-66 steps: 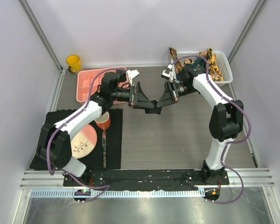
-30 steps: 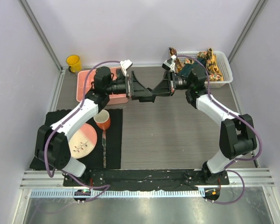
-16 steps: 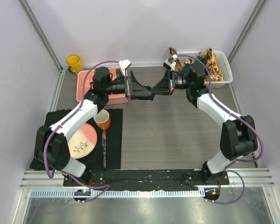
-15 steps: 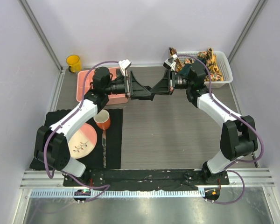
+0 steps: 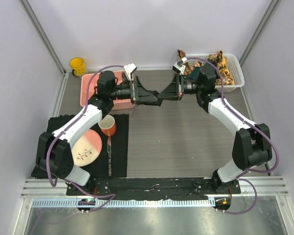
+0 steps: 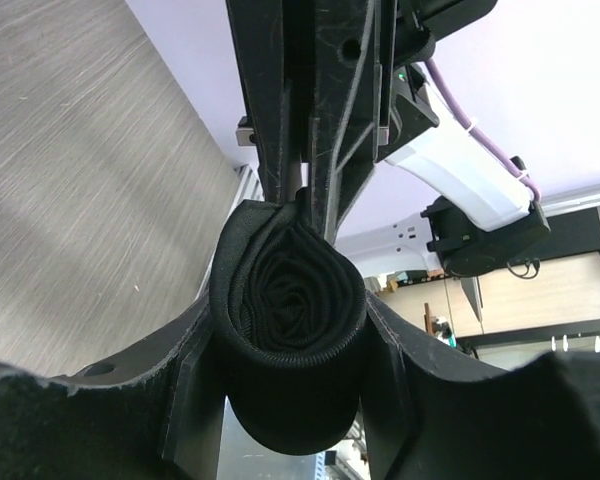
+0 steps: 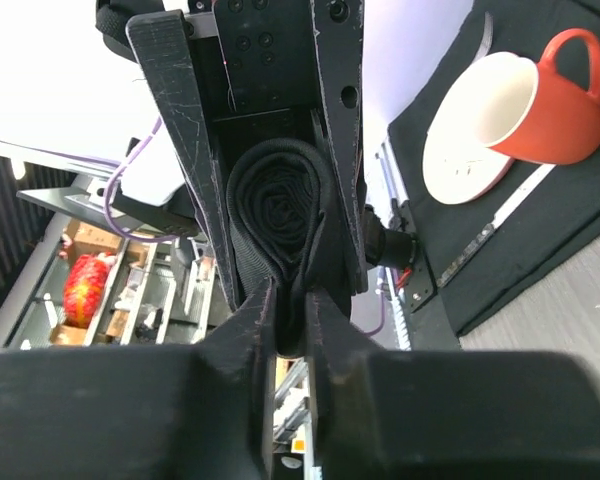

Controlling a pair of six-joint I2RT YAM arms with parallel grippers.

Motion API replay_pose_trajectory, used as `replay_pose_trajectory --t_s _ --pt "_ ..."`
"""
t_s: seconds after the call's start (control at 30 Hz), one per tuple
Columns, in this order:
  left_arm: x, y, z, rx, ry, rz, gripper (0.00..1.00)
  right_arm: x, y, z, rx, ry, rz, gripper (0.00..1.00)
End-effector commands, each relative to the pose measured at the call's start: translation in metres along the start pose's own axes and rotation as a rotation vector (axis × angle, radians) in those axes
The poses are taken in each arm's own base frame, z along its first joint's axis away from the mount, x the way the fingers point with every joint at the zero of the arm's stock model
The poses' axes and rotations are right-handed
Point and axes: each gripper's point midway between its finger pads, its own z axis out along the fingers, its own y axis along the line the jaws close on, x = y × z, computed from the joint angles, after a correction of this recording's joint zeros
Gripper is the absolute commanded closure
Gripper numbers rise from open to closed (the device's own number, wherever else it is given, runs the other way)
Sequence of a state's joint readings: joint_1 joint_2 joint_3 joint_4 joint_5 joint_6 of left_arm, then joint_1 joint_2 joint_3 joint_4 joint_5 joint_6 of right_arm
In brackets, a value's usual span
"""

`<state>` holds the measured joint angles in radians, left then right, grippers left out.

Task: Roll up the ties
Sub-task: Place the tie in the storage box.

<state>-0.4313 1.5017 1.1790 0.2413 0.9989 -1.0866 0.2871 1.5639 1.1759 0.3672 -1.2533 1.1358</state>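
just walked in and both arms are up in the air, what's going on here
Both arms meet above the back of the table with one rolled black tie between them. The left gripper has the roll between its fingers, and the right gripper pinches the roll's edge from the opposite side. Patterned ties lie bunched in the white basket at the back right.
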Motion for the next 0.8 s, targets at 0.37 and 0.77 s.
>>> replay_pose_trajectory --t_s 0.37,0.77 --pt "-0.033 0.055 -0.106 -0.469 0.093 0.348 1.00 -0.044 -0.001 -0.031 0.133 -0.088 -0.186 0.05" --pt "-0.071 0.131 -0.214 -0.797 0.622 0.882 1.00 -0.053 -0.061 -0.103 0.726 -0.122 -0.456 0.00"
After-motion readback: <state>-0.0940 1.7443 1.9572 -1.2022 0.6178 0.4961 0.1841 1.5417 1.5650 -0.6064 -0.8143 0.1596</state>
